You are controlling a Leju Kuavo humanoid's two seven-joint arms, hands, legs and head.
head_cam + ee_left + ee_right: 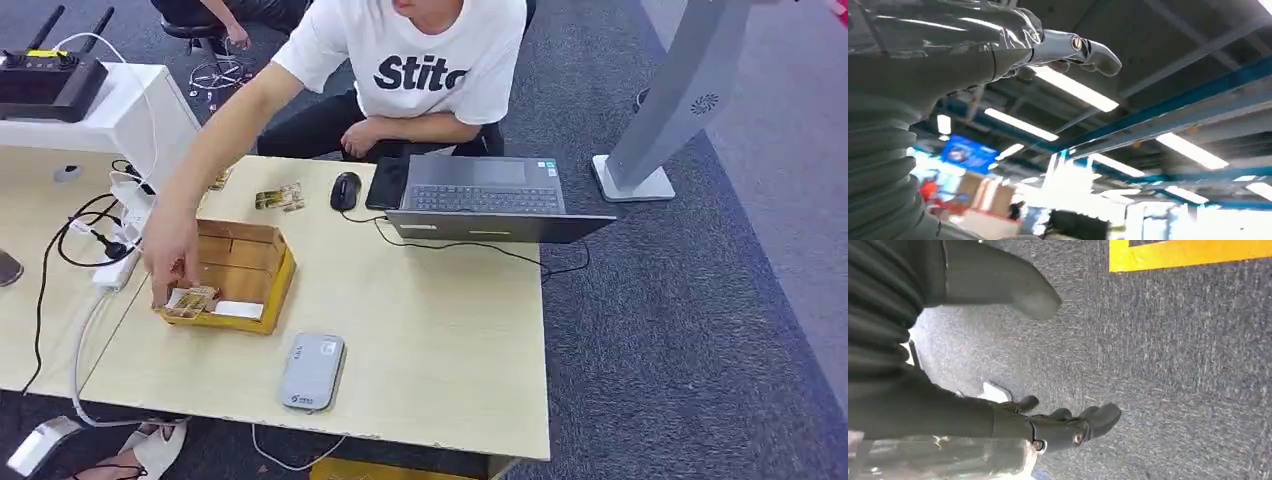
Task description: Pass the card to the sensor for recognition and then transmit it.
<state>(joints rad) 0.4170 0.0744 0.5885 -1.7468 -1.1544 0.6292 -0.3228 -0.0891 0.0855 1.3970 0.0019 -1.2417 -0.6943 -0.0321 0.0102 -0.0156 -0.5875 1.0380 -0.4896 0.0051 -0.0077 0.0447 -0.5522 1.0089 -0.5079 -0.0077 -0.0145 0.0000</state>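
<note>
From the head view I see a person's hand (170, 250) at left of centre reaching into the yellow box (262, 285) on the bench (440, 340), touching cards (190, 300) at its near corner. The grey sensor (312, 371) lies just below the box. At the left wrist, my left hand (998, 45) holds nothing, fingers extended. At the right wrist, my right hand (1048, 425) hangs over carpet (1173, 365), empty, thumb and fingers apart.

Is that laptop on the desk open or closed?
Open: the laptop shows its keyboard, with the lid tilted back toward the camera.
</note>
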